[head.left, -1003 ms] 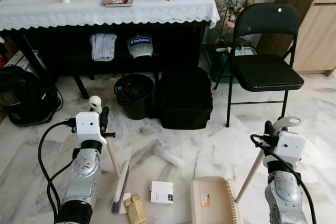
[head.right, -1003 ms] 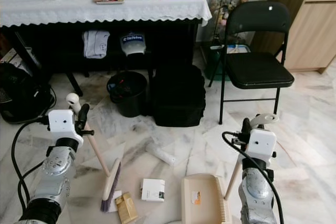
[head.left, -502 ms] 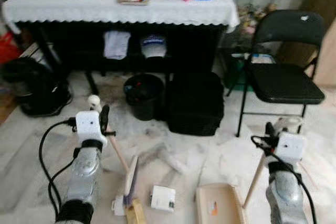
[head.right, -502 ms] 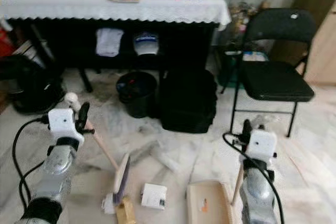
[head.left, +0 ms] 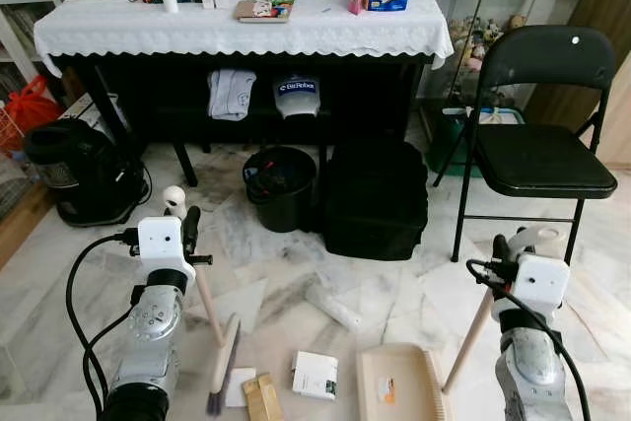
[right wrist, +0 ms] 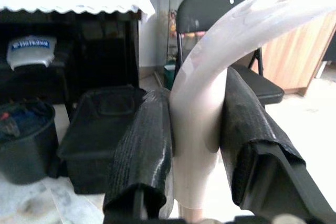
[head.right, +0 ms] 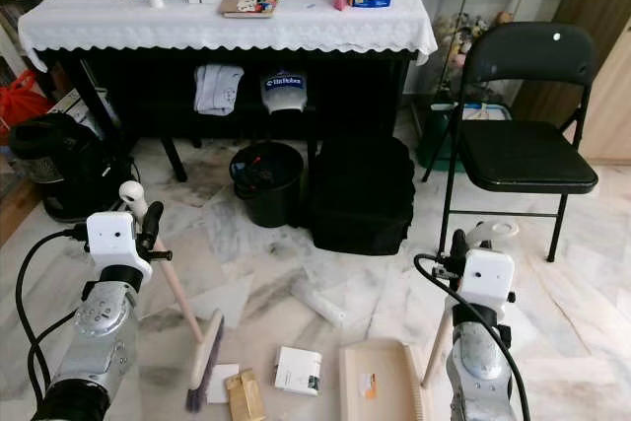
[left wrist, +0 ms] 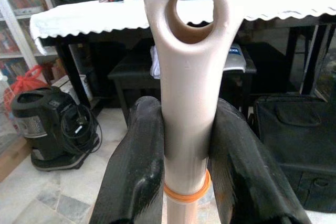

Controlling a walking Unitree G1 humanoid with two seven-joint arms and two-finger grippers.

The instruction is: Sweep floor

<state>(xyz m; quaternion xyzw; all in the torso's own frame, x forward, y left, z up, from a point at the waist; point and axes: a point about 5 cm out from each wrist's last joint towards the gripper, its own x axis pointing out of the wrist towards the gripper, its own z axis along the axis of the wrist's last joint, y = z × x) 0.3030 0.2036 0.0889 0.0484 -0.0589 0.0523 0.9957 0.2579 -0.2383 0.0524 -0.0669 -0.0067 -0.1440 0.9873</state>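
Broom (head.left: 219, 352): cream plastic grip with a hanging hole, orange ring below, pale wooden shaft, flat cream head with dark purple bristles resting on the marble floor (head.left: 414, 288). Left gripper (left wrist: 185, 145) is pinched on the grip, at 8 o'clock in the head view.

Dustpan (head.left: 396, 385): cream, toothed rim, small label, lying flat at 5 o'clock. Its wooden shaft rises rightward to a curved white grip, clamped by the right gripper (right wrist: 195, 129).

Litter between them: white box (head.left: 315, 375), tan box (head.left: 261, 398), clear wrapper (head.left: 332, 305).
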